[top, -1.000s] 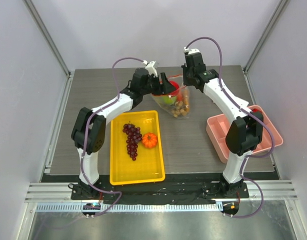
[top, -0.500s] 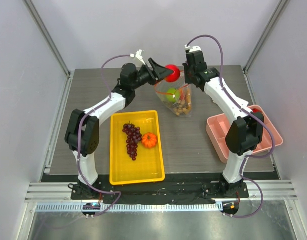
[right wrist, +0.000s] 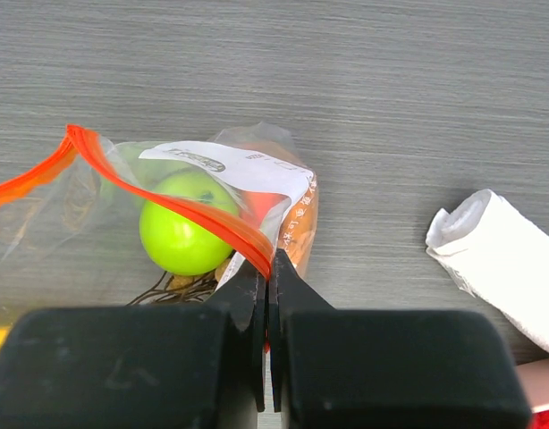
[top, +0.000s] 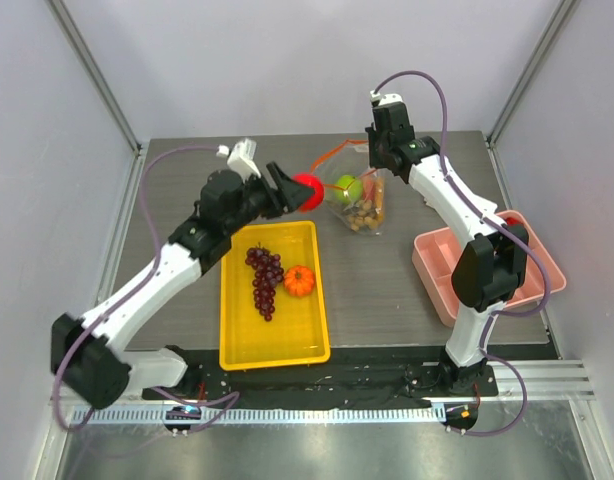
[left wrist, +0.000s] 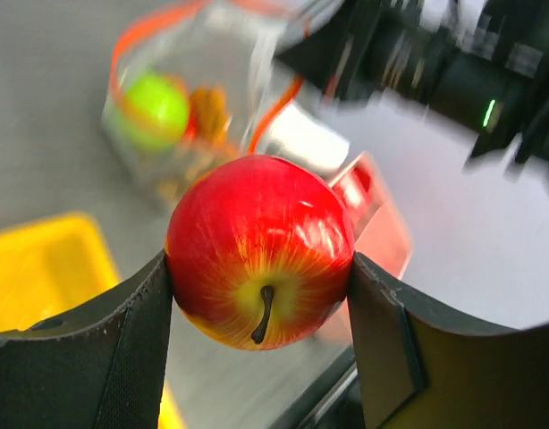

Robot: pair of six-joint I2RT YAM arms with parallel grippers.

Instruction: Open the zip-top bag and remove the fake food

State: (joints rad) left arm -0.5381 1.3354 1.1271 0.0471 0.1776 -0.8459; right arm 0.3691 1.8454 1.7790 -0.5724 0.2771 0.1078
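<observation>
Grey wood-grain tabletop (top: 387,290), yellow rectangular plastic tray (top: 277,340) toward its near edge, left of centre, pink compartmented plastic tray (top: 434,255) at its right edge, clear crinkly zip-top bag (top: 362,210) near the far edge, white cloth roll (right wrist: 494,259) near the bag.

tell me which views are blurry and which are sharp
Left wrist view: red apple sharp, zip-top bag and yellow tray behind it smeared. Right wrist view: crisp, green apple and table grain in focus. Top view: evenly lit, sharp except for the blurred left arm.

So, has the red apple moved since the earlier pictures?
Yes. The red apple, in the left end effector, moved left, out of the bag, toward the yellow tray's far edge.
</observation>
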